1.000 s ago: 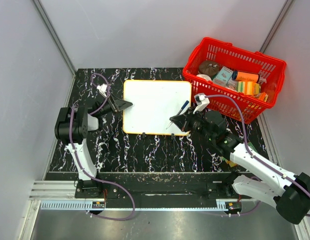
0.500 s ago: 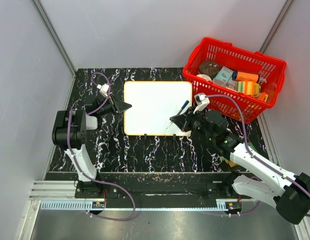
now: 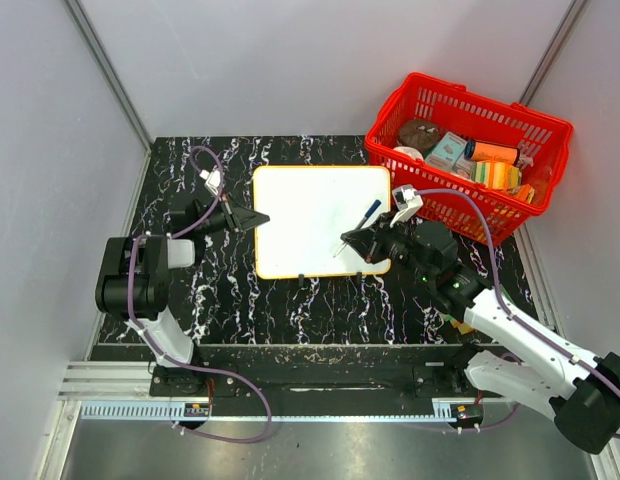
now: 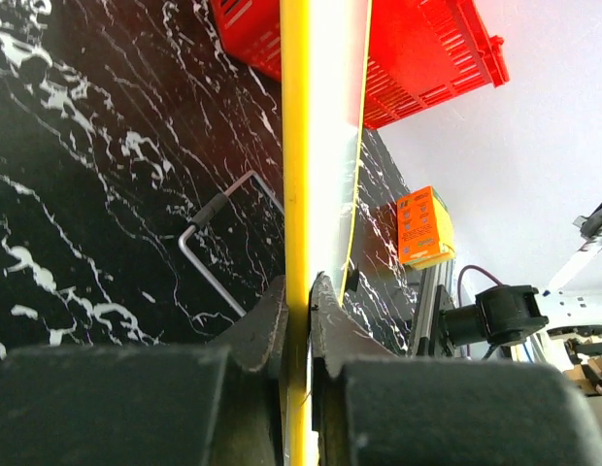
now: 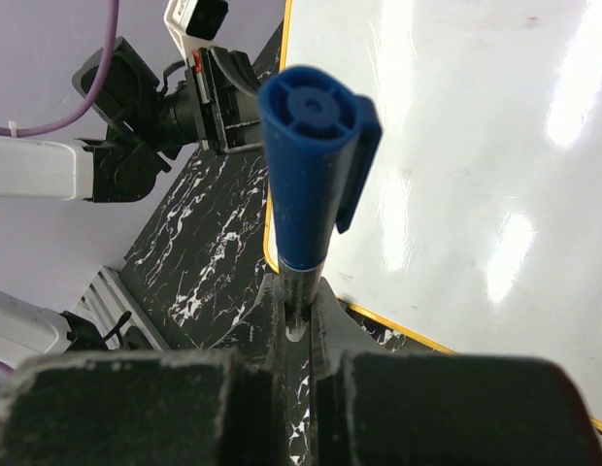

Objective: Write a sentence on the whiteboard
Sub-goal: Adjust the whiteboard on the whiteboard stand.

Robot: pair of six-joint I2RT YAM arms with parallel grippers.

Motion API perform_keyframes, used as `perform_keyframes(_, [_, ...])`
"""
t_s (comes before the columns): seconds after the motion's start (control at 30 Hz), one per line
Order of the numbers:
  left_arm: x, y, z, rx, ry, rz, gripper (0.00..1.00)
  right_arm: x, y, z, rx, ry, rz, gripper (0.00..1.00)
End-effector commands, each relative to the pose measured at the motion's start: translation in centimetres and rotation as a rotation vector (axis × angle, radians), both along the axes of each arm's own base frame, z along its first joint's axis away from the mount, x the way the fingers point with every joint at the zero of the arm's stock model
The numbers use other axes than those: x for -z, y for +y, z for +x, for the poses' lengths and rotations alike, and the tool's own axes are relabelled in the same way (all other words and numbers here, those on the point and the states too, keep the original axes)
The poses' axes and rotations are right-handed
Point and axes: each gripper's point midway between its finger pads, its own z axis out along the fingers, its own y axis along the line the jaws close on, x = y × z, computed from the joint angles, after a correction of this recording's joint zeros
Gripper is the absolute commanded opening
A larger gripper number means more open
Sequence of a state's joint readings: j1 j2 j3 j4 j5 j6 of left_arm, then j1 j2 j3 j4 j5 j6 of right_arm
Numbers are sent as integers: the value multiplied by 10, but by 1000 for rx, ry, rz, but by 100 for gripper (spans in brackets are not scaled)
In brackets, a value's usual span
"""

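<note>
L fingers (image 3: 254, 217) clamped board (image 3: 310, 200) frame at 9 o'clock; R fingers (image 3: 350, 240) pinched blue pen (image 5: 316, 165) near 4 o'clock, cap end prob. upward.

Bench (image 3: 320, 310): black surface veined with white, bounded by pale walls.
Whiteboard (image 3: 310, 215): laid flat near the bench's middle.
Red basket (image 3: 490, 99): set at the far right corner, just beside the whiteboard.

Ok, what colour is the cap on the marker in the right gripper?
Blue; the cap shows best in the right wrist view.
</note>
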State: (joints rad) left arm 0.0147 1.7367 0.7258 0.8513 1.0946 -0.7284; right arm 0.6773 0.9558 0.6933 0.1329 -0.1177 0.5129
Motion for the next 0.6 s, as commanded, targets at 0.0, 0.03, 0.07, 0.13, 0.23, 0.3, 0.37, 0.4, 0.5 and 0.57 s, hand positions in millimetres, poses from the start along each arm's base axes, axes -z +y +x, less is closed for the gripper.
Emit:
perform_keyframes(0.0, [21,4,-6,-72,-82,66,0,-28,-3,-2,-1,-63,46,0])
perform_keyframes(0.03, [23,5,-6,-82,-79,62,0,-26,-4,-2,2,-60,44,0])
perform_keyframes(0.07, [27,5,-7,-96,-52,52,0,-27,-4,-2,2,-61,45,0])
perform_keyframes(0.13, [31,-4,-16,-82,-63,38,0,-24,-5,-3,1,-59,41,0])
perform_keyframes(0.23, [34,-14,-26,-83,-69,18,0,-24,-5,-4,-2,-57,35,0])
perform_keyframes(0.3, [44,-19,-33,-83,-63,35,0,-25,-7,-6,-2,-62,34,0])
perform_keyframes(0.37, [50,-22,-35,-82,-65,49,0,-27,-8,-7,0,-71,31,0])
perform_keyframes(0.4, [52,-24,-36,-76,-58,55,0,-28,-10,-7,5,-76,35,0])
perform_keyframes(0.5, [55,-26,-40,-63,-54,79,0,-28,-12,-6,16,-85,27,0])
perform_keyframes(0.57, [61,-26,-42,-56,-43,124,0,-30,-10,-1,19,-98,10,0])
